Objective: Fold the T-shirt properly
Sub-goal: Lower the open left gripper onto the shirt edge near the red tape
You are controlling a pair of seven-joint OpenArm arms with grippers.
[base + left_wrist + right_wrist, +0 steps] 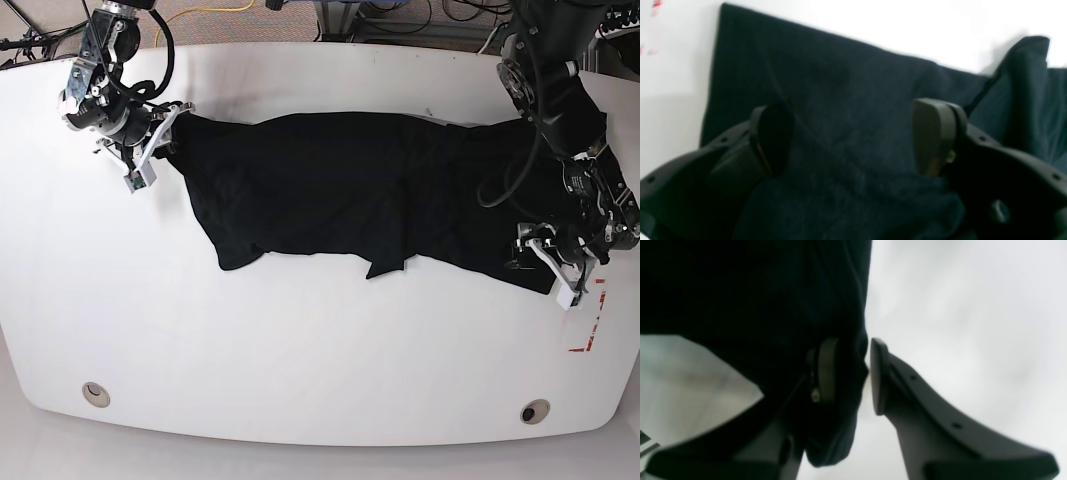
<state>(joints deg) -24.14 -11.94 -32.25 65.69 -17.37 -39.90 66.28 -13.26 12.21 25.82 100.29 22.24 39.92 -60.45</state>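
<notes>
My right gripper (848, 376) is pinching the T-shirt (350, 190) at one end, a bunched edge of black cloth caught between its pads, one pad half buried in the fabric. From that grip the cloth hangs dark across the wrist view, pale surface beyond it. In the base view the shirt stretches out from this gripper across the white table (300, 350) toward my other arm, lying long and rumpled, with a small flap poking out along its near edge. My left gripper (853, 136) is at the far end, jaws spread wide, nothing between them, and the shirt's corner lies flat right beneath and ahead of the pads. Just off that gripper, beside the shirt's corner, are red marks (590, 325) on the table.
</notes>
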